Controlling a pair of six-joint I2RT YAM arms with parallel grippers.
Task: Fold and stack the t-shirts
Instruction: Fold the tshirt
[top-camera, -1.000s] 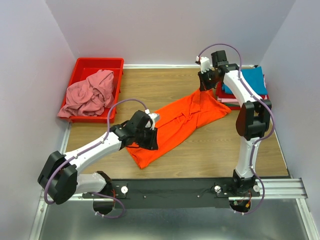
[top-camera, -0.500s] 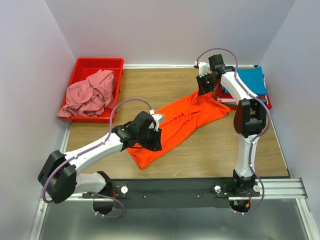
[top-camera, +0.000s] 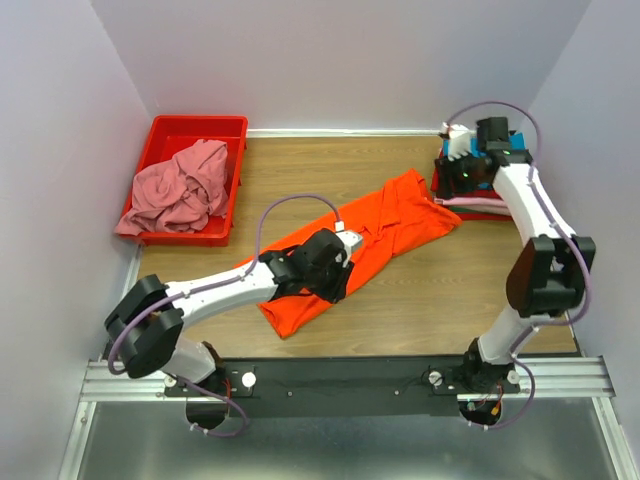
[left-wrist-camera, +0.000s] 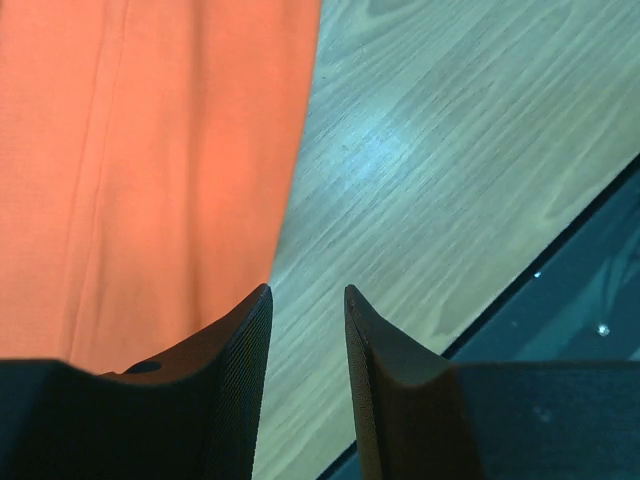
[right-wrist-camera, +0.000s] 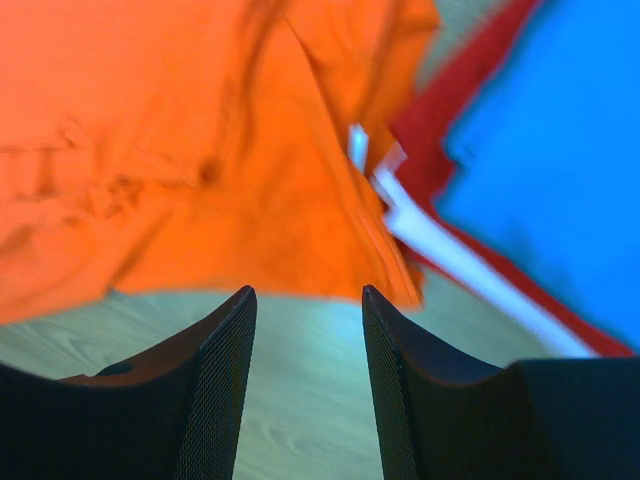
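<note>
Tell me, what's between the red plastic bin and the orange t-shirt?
Just bare wooden tabletop lies between the red plastic bin and the bright orange cloth t-shirt, shown in the top view.

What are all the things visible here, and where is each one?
orange t-shirt: one, bright orange, lying crumpled across the middle of the table
pink t-shirt: one, dusty pink, bunched in the bin
folded t-shirts: one stack, teal blue on top, red and pale layers beneath, far right; number unclear
bin: one, red, far left corner
table: one, brown wood
left hand: one, black, open, at the orange t-shirt's edge
right hand: one, black, open, near the folded t-shirts
</note>
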